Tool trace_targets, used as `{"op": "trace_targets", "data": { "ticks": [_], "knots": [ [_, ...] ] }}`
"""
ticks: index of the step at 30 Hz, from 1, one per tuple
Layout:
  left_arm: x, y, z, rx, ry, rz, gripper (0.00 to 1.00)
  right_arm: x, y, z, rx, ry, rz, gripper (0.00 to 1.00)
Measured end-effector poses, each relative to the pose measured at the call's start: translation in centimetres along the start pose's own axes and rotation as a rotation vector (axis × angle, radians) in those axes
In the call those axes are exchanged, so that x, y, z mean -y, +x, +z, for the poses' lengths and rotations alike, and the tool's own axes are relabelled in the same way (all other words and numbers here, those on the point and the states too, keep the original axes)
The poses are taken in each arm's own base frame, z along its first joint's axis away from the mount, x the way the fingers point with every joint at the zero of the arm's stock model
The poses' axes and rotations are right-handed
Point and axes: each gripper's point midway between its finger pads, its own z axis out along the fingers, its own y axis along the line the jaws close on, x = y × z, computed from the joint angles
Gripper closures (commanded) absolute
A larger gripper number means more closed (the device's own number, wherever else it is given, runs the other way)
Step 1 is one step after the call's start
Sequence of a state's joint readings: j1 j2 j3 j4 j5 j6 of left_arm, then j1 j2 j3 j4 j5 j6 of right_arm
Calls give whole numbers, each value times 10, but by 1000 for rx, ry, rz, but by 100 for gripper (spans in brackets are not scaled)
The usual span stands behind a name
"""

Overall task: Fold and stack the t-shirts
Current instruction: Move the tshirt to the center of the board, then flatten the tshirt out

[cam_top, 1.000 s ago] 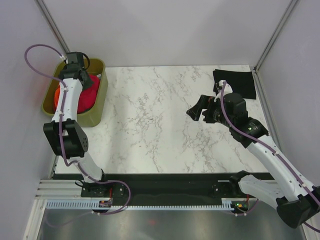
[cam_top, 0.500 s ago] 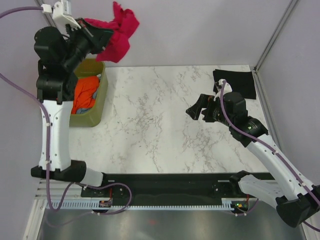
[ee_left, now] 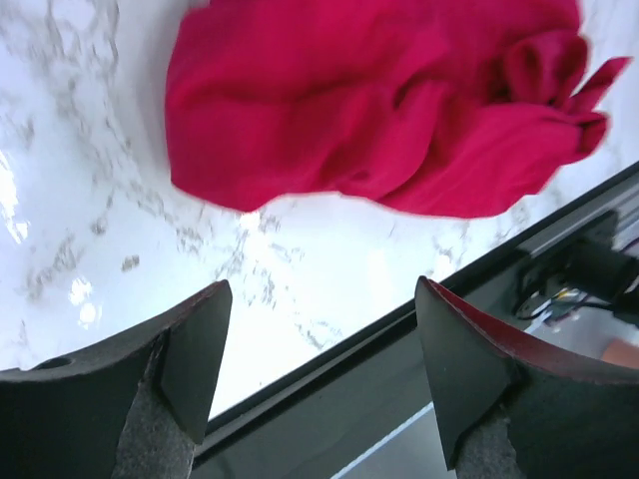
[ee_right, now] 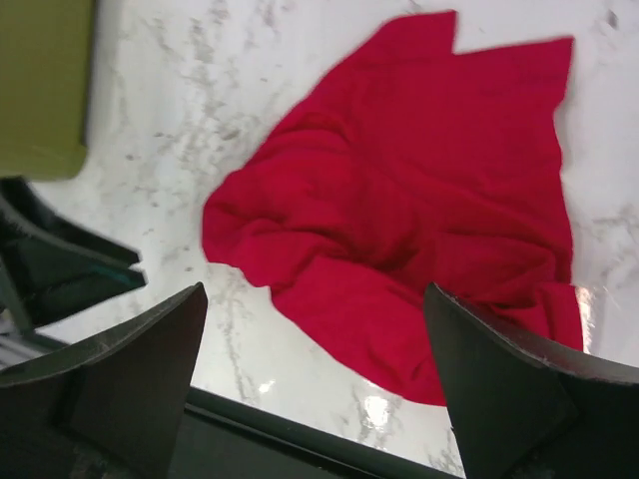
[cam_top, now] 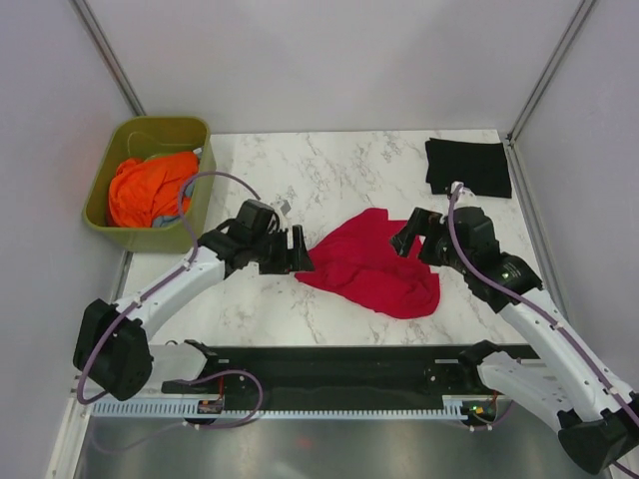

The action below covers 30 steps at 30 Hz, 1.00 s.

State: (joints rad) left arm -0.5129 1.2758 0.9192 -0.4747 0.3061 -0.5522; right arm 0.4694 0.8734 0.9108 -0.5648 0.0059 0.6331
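Left claw: your jaws stand wide apart with nothing between them. It sits low over the worktop, just beside the left edge of the red t-shirt and pointing at it.
Left wrist view: you see the shirt ahead of the fingers, with bare marble between them and the cloth.
Right claw: your jaws are also spread wide and empty, over the shirt's far right side.
Red t-shirt: it lies loose and rumpled near the worktop's near edge, right of the middle, between your two claws. The far part is spread fairly flat and the near part is bunched in folds.
Black t-shirt: it is folded flat in the far right corner, well apart from the red one.
Tub: it is olive-green, at the far left corner against the worktop's left edge, and holds orange cloth.
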Motion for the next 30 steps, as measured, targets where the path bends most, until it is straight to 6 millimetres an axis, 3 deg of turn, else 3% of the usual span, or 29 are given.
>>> {"op": "trace_targets", "data": {
  "ticks": [2,7,12,16,21,26,29,30],
  "knots": [
    [-8,23,-1,-56,-44,6,17,17,14,4,-26,63,11,3],
    [8,11,-17,31,1,45,17,52,44,23,-112,212,35,12],
    [9,14,-2,13,-10,63,16,79,60,41,-171,336,35,24],
    [-9,20,23,-35,-82,45,17,114,53,62,-175,440,66,41],
    [-31,28,47,-79,-164,16,19,165,47,97,-243,547,133,48],
    [-42,27,68,-110,-218,1,25,188,45,133,-296,552,142,50],
    [-42,24,77,-118,-223,-6,40,192,36,152,-295,533,135,50],
    [-43,23,79,-121,-226,-10,51,192,31,159,-288,521,131,50]
  ]
}}
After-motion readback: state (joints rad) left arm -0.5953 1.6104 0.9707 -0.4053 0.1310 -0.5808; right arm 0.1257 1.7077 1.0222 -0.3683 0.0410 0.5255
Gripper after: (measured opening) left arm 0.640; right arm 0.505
